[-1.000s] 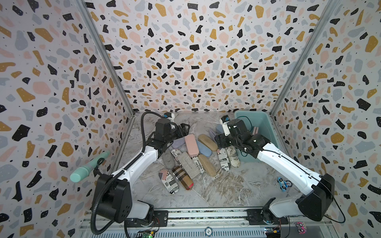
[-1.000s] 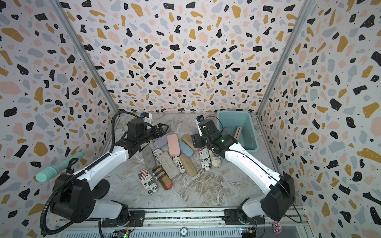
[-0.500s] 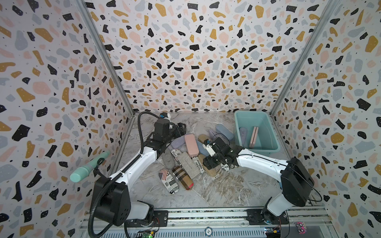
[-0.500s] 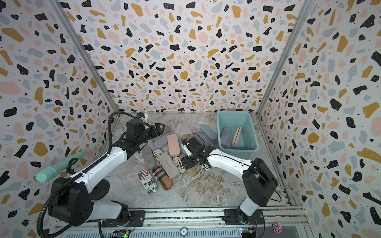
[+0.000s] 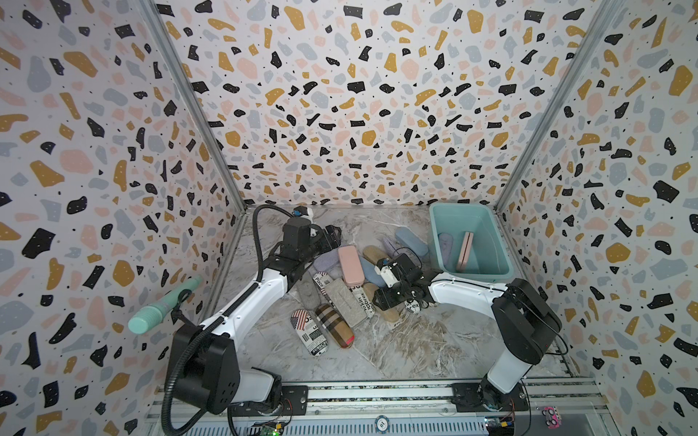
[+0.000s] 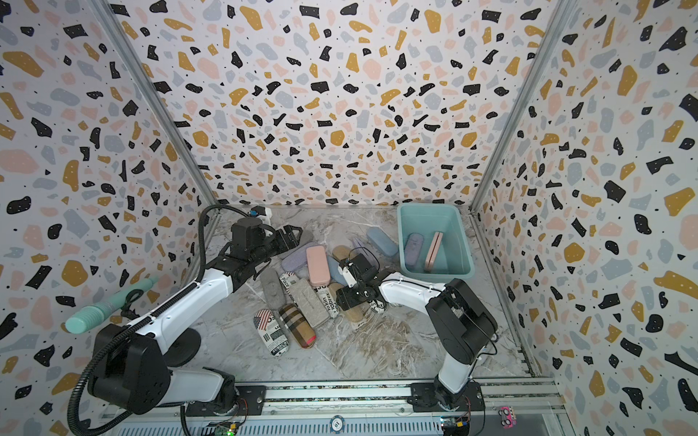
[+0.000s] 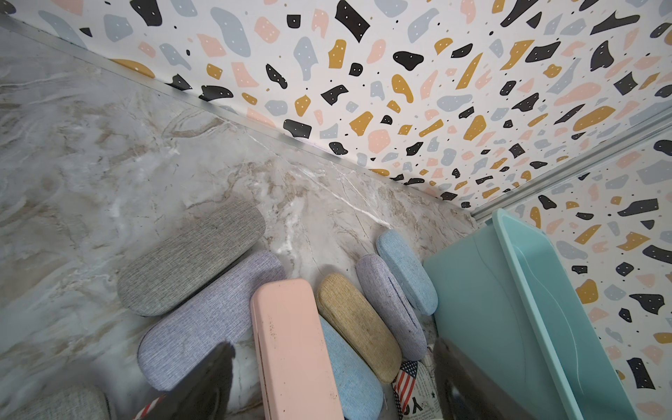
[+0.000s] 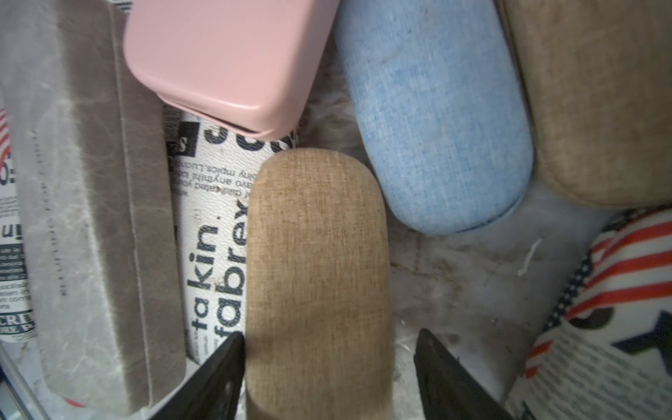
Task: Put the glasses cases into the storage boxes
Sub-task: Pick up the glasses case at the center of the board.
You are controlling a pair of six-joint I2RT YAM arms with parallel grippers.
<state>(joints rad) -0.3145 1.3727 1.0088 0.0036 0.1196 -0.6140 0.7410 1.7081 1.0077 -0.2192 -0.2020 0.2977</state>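
Rightward, a teal tub (image 5: 491, 249) is being occupied by a pink case (image 5: 464, 251) on edge and a lilac case (image 5: 445, 245). Centrally, a pile (image 5: 342, 294) of fabric and newsprint cases is being hovered over by the left gripper (image 7: 332, 349), spread open. A woven tan case (image 8: 316, 272) is being straddled by the right gripper's (image 8: 329, 338) spread jaws.

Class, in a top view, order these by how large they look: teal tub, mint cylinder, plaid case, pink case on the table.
1. Teal tub.
2. Mint cylinder.
3. Plaid case and pink case on the table: too alike to rank.
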